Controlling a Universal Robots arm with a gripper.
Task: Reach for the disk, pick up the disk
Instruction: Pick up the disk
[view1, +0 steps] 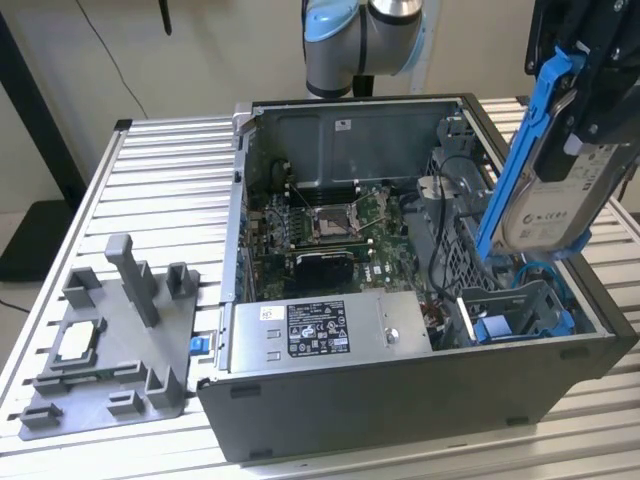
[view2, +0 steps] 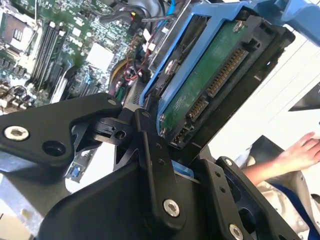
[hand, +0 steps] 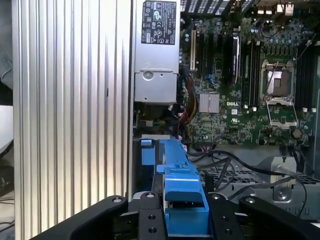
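Silver-grey label-faced disk in blue plastic bracket (view1: 545, 190) hung tilted above case, clamped by black gripper (view2: 167, 150); best lifted w/o snagging cables.

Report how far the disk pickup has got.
The reach looks done: the gripper is closed on the disk by its blue bracket. The pickup is in hand and looks largely complete: in the exterior view the disk hangs tilted above the open computer case, its lower end just over the blue bay. I cannot tell whether that end is fully clear of the bay.
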